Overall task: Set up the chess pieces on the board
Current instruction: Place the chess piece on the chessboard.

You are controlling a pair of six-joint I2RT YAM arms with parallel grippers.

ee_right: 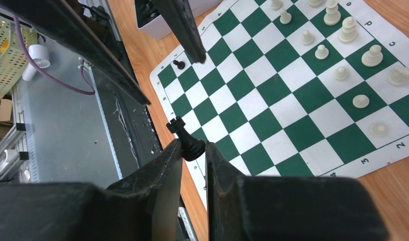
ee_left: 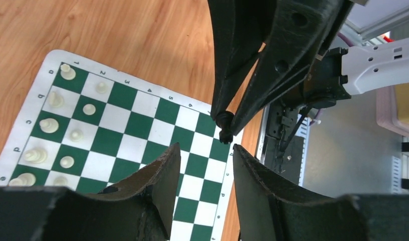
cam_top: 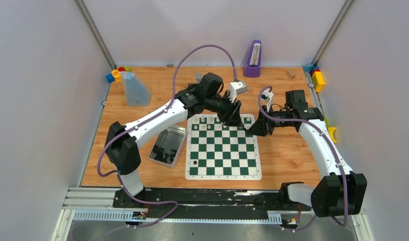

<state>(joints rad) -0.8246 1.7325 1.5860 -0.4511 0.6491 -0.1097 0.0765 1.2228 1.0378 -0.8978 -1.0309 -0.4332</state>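
A: Since the right gripper point(ee_right: 192, 146) is clamped on the black rook point(ee_right: 178, 126) only at its base, how safe does that hold look to you?

B: Thin, I judge. The rook sticks out past the fingertips at a slant, above the white border of the board point(ee_right: 293, 90). A small knock could twist it loose, and it would land on the border or the tabletop point(cam_top: 282, 155), not on a square.

A: And what would do the knocking?

B: The left gripper point(ee_left: 205, 146). Its jaws stand partly apart with nothing between them, and it hangs just beside the right one, over the same end of the board. If this is a handover and the left closes off-centre, or the right lets go too early, the rook drops.

A: Anything else in harm's way?

B: The cream-white pieces point(ee_right: 348, 30) stand in two rows along that end, near both arms. A finger swinging low could topple several. The lone black pawn point(ee_right: 179, 64) sits well apart from them, so it looks safer.

A: Are there black pieces to fetch?

B: Plenty lie in the pale plastic box beside the board, so about half of the job is ahead.
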